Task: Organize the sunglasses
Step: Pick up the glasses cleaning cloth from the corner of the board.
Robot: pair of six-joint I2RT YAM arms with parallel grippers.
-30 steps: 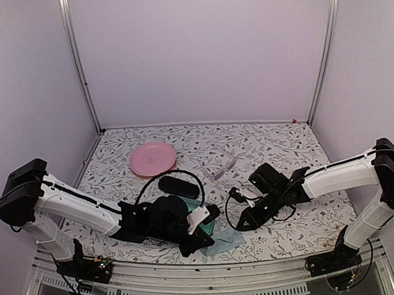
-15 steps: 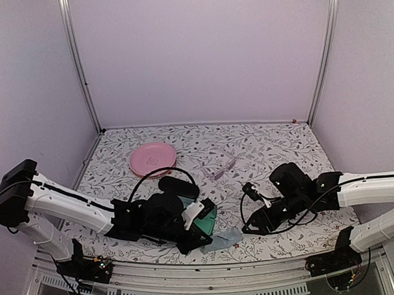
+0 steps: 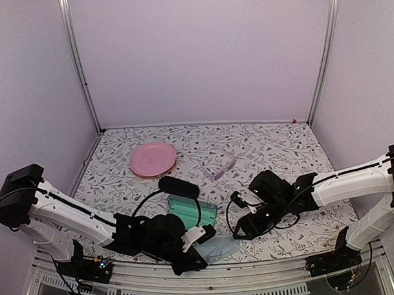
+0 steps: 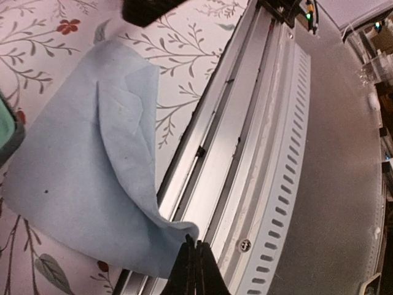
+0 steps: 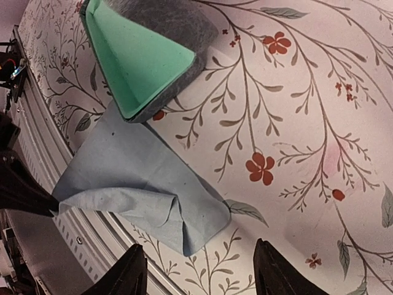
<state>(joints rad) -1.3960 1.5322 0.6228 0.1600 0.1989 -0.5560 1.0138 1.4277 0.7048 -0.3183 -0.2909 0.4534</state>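
Fingers (image 4: 191, 273) on the left gripper (image 4: 195, 249) are pinched tight on one corner of the light blue cloth (image 4: 80, 178), right over the metal rail (image 4: 245, 153) at the near edge. Right gripper (image 5: 201, 243) is spread wide with nothing between its fingers, hovering low over the far side of that same cloth.

Biggest to smallest, then. Floral-print table (image 3: 281, 144) takes up the whole floor of the booth. Pink plate (image 3: 153, 159) sits toward the back left. Grey-blue rectangular case (image 3: 194, 209) lies open near the front middle, green lining showing, between the two grippers. The cloth mostly lies flat on the table with a fold in it, and its edge runs right up to the case corner; can't tell if it's tucked under. Black oval case (image 3: 179, 185) is closed, just behind the open one. Pale pinkish sunglasses (image 3: 222, 167) lie on the table right of the plate, well apart from both grippers.
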